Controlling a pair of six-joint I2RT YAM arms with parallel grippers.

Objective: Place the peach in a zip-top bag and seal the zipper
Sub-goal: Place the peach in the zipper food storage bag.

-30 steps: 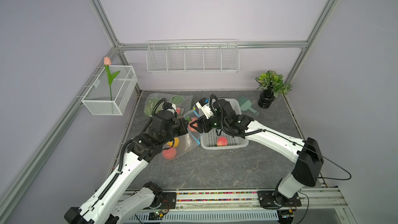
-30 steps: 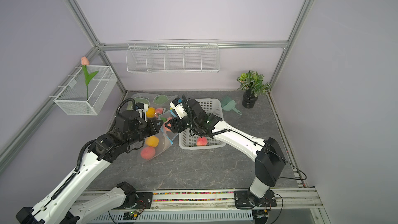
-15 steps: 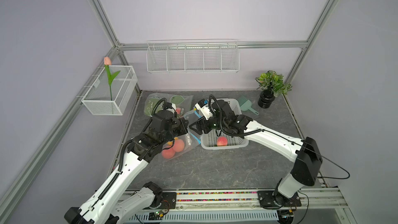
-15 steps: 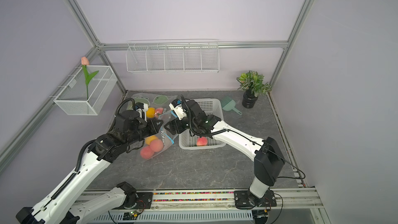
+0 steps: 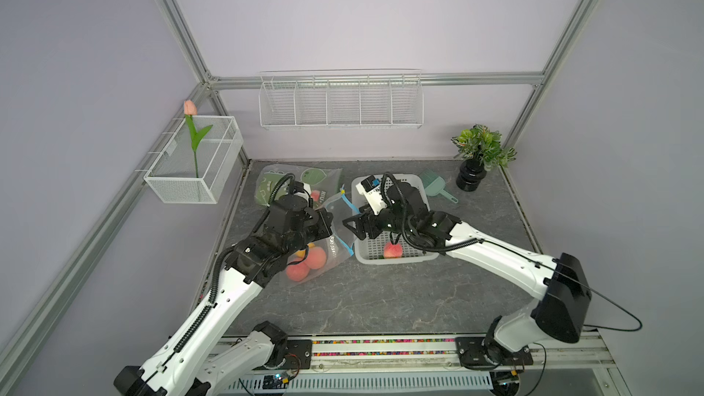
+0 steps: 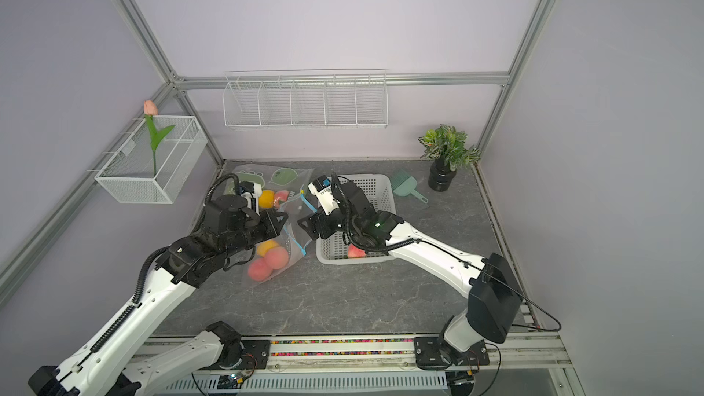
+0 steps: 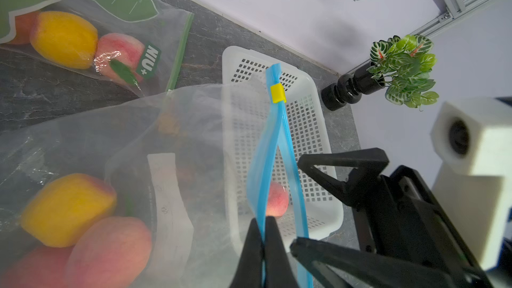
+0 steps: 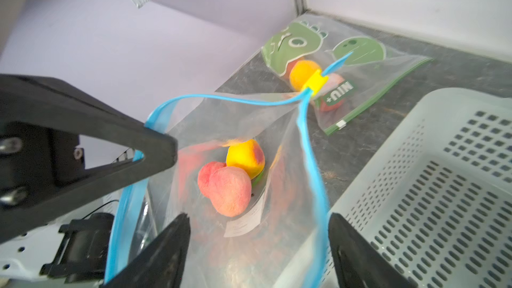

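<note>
In blue-zip bag (image 8: 277,123): three peaches (image 8: 230,189); in basket (image 8: 415,101): one peach (image 7: 277,199). Left fingers (image 7: 250,250) pinch rim; right fingers (image 8: 155,256) wide.

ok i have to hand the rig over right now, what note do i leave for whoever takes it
Left gripper: shut on the blue zipper edge of the zip-top bag, holding its mouth open.
Right gripper: open and empty, at the bag's mouth.
In the bag: two pink peaches and a yellow fruit. One more peach lies in the white basket.
Done: fruit is bagged.
Left: bag the basket peach if wanted, then run the yellow slider, now at the zipper's far end, across to seal.
</note>
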